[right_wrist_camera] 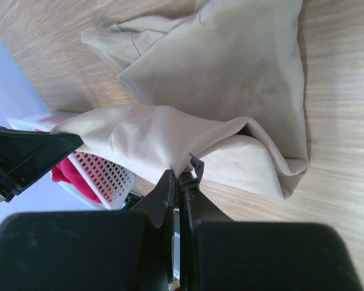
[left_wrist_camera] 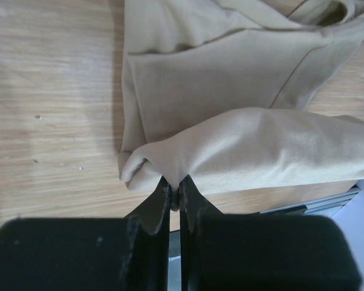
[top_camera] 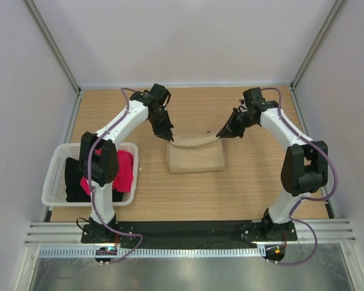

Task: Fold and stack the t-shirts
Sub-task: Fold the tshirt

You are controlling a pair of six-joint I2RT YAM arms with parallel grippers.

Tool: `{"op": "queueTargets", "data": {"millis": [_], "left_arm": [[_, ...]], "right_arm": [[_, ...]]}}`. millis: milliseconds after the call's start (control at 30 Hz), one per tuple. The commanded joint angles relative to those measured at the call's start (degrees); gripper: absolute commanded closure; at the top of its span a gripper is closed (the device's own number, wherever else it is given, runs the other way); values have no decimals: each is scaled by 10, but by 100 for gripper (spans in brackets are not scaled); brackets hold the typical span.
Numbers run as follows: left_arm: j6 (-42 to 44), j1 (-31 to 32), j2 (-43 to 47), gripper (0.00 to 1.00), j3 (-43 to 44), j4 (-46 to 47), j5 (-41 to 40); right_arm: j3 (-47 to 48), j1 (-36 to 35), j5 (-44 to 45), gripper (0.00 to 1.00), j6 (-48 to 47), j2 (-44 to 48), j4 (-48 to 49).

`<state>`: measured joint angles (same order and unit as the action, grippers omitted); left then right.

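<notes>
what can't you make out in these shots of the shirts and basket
Top external: the left arm covers the middle of the basket, hiding how the black shirt and red-pink shirt lie.
Left wrist: the tan shirt is cut off by the top and right edges.
Right wrist: lifted cloth hides most of the basket.

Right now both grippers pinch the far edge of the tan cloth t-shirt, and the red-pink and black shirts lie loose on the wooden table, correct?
No: the red-pink shirt and black shirt sit in the white slotted plastic basket, as the top view shows. The left gripper and right gripper do pinch the tan t-shirt.
</notes>
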<state>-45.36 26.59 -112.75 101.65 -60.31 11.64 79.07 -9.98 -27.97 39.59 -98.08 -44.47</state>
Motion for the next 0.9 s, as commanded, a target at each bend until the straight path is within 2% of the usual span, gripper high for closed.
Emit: {"op": "queueTargets", "data": {"millis": [0,267,667,867], "left_arm": [[26,-12,-23,96,47,-11,18],[44,-20,-84,94,77,5,30],[54,-30,-147,93,152,8,28],[46,-45,-164,89,159,15,24]], "right_arm": [[36,5,-15,99,5,-20,31],[76,13,-13,99,8,-84,38],[84,28,-7,99,17,-120,65],[122,32,-21,94,15,-178,87]]}}
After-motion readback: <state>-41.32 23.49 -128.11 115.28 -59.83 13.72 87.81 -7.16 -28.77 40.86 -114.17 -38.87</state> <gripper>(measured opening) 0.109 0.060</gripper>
